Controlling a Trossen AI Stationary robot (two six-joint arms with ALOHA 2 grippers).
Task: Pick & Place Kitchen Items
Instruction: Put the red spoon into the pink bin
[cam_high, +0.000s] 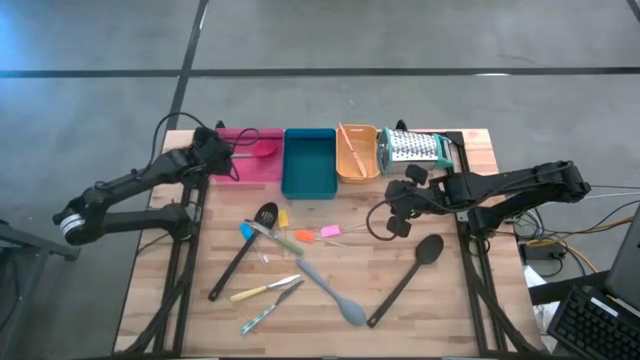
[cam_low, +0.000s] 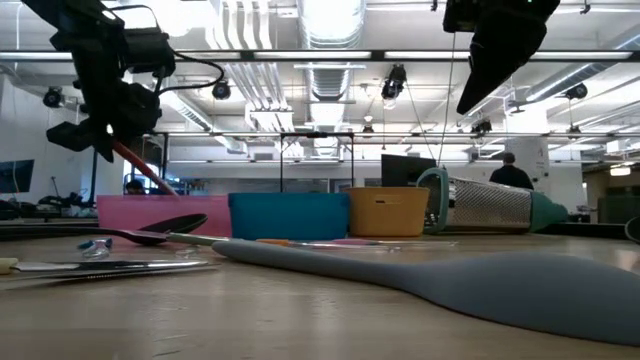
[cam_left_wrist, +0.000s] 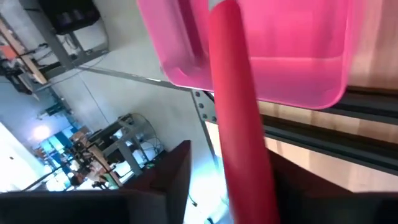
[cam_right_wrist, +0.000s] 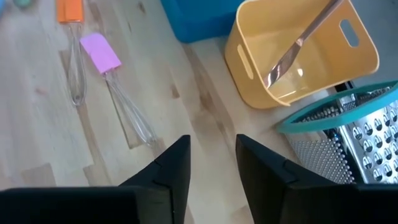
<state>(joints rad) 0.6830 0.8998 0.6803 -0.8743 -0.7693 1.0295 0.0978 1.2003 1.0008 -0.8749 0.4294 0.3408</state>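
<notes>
Item in hand: red-headed spatula (cam_high: 258, 150), its red handle (cam_left_wrist: 239, 124) running between the left gripper's fingers (cam_left_wrist: 180, 180), head hanging down into the pink tray (cam_high: 268, 170).
Left gripper (cam_high: 222, 152): over the pink tray's outer end; jaws stand slightly apart on either side of the handle, and whether they bear on it I cannot tell.
Handling, spatula: judged light, stiff in the handle, likely soft at the head; smooth plastic that may slip. Best taken mid-handle, across its width.
Position to tool: the handle passes straight through the left jaws; the head lies just beyond them, low over the tray floor.
Right gripper (cam_high: 398, 212): empty, jaws apart, poised above bare table (cam_right_wrist: 186, 118) just short of the orange tray (cam_right_wrist: 298, 56) and the box grater (cam_right_wrist: 348, 134).
Nearest loose items to right gripper: pink-headed small tool (cam_right_wrist: 118, 93) and orange-headed small tool (cam_right_wrist: 71, 43), ahead and to one side; long black spoon (cam_high: 408, 275) just behind it on the table.
Handling, small tools: judged very light, thin clear shafts, lying flat; take by the clear handle.
Further stock: second black spoon (cam_high: 243, 255), grey spoon (cam_high: 325, 290), yellow-handled tool (cam_high: 262, 291), all well apart from both grippers.
Already binned: a metal utensil (cam_right_wrist: 305, 40) leaning in the orange tray.
</notes>
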